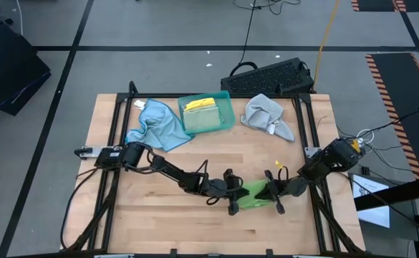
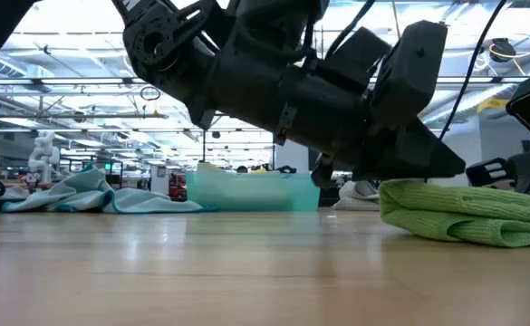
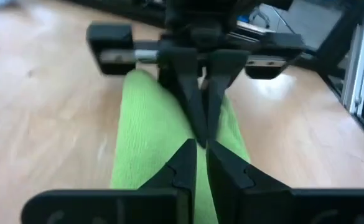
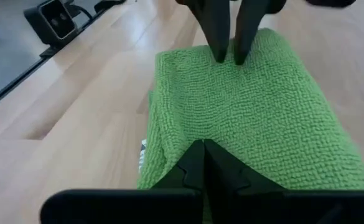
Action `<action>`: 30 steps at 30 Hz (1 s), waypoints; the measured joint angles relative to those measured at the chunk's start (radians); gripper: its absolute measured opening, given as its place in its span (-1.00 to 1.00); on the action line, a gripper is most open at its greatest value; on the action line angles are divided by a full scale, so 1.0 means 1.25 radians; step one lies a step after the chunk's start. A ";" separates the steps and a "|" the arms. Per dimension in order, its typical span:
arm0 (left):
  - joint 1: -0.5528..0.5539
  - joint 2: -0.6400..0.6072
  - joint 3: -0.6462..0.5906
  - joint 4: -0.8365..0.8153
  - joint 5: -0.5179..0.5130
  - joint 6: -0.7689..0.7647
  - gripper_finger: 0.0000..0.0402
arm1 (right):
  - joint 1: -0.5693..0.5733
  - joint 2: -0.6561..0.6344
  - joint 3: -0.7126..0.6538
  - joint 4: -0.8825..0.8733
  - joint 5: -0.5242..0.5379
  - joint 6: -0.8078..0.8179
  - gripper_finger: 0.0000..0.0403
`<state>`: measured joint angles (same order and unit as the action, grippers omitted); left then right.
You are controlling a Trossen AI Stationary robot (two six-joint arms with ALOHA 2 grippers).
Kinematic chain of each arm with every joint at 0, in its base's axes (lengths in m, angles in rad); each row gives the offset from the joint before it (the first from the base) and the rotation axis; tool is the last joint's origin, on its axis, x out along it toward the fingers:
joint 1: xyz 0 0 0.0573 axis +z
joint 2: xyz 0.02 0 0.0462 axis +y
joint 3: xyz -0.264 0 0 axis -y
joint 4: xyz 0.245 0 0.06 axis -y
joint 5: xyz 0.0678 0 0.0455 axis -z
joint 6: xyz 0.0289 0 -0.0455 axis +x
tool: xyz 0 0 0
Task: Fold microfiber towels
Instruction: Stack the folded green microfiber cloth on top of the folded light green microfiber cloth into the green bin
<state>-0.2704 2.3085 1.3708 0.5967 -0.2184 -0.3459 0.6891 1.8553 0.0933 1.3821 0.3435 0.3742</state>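
Note:
A folded green microfiber towel [image 1: 256, 195] lies on the wooden table near its front edge, right of the middle. It also shows in the low view [image 2: 464, 215]. My left gripper [image 1: 236, 197] is at the towel's left end, shut on it. My right gripper [image 1: 272, 195] is at the right end, its fingers shut over the towel's top [image 4: 250, 106]. The two grippers face each other across the towel. A light blue towel [image 1: 155, 127] and a grey towel [image 1: 268, 115] lie crumpled at the back. My left gripper pinches the green towel's left end [image 4: 229, 68] between its two fingers, reaching in from the table's left and slanting a little downward. The rest of the towel lies on the table. My right gripper lays its shut fingertips [image 4: 204, 149] on the towel's top near the right end [image 4: 182, 134], slanting down from the table's right. No cloth shows between its fingers.
A teal tray [image 1: 230, 109] at the back middle holds a yellow towel [image 1: 200, 106]. Behind the table's far edge lies a black case with a handle. Bare wood [image 1: 159, 215] stretches along the front left.

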 joint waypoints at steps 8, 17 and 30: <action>0.031 -0.028 -0.001 -0.044 0.011 -0.118 -0.31 | 0.000 -0.093 -0.016 -0.049 -0.048 -0.015 -0.99; 0.085 -0.099 0.001 -0.212 0.114 -0.274 0.43 | 0.000 -0.112 -0.011 -0.113 -0.048 -0.058 -0.99; 0.099 -0.087 -0.001 -0.310 0.223 -0.435 0.40 | 0.000 -0.113 -0.011 -0.130 -0.049 -0.117 -0.99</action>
<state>-0.1461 2.1994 1.3701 0.2092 0.0604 -0.8897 0.6895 1.7145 0.0795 1.2194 0.2817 0.2279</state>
